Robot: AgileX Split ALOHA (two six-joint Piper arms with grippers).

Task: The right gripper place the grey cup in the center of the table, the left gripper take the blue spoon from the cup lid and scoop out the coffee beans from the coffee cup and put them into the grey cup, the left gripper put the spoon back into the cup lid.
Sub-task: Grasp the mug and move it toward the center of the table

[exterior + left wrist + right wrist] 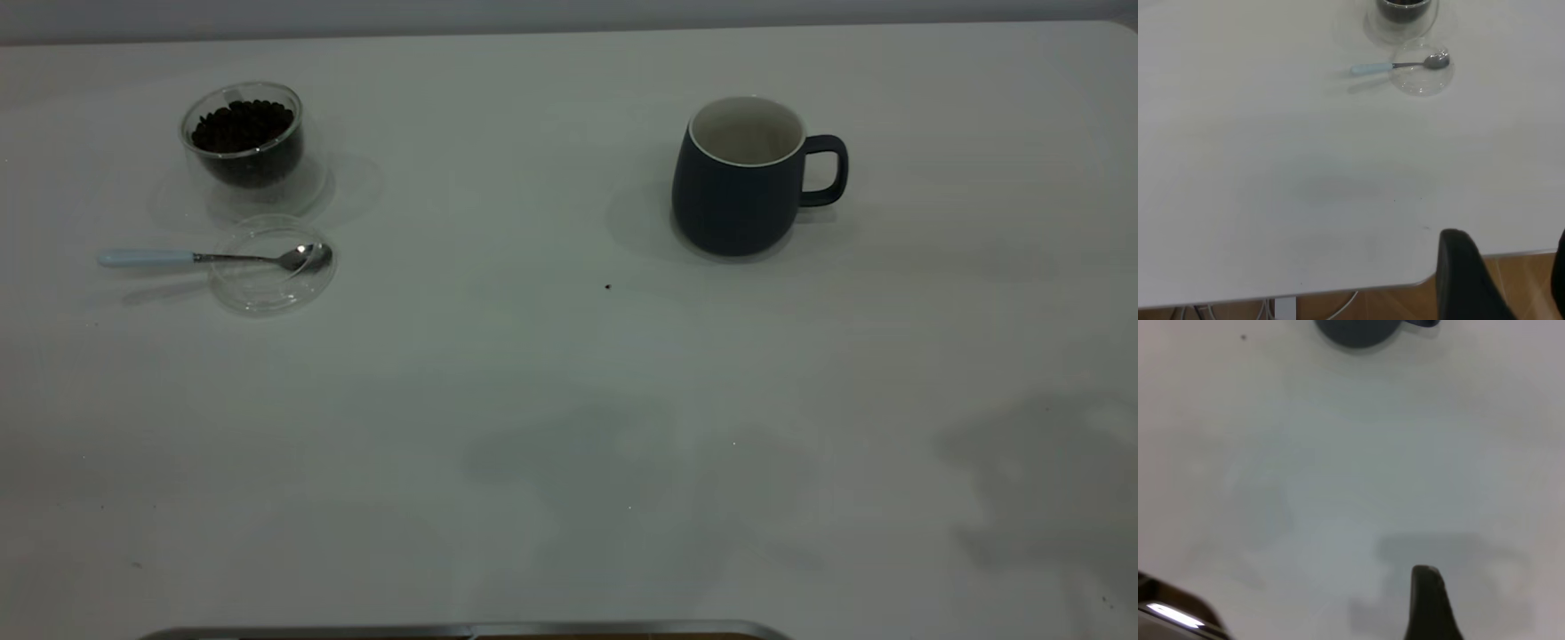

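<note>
Lying crosswise at table [533, 427] left, blue spoon [213, 258] with bowl on cup lid [271, 265], handle pointing outward left, coffee cup [244, 147] of coffee beans [242, 124] just behind, grey cup [742, 178] well apart rightward, handle right, broad bare surface between, both grippers' jaws open.

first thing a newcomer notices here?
Probably the grey cup, upright and empty at the table's right-centre, handle pointing right. Next, at far left, the coffee cup full of coffee beans, and just in front of it the blue spoon, its bowl resting on the cup lid and handle sticking out left.
</note>
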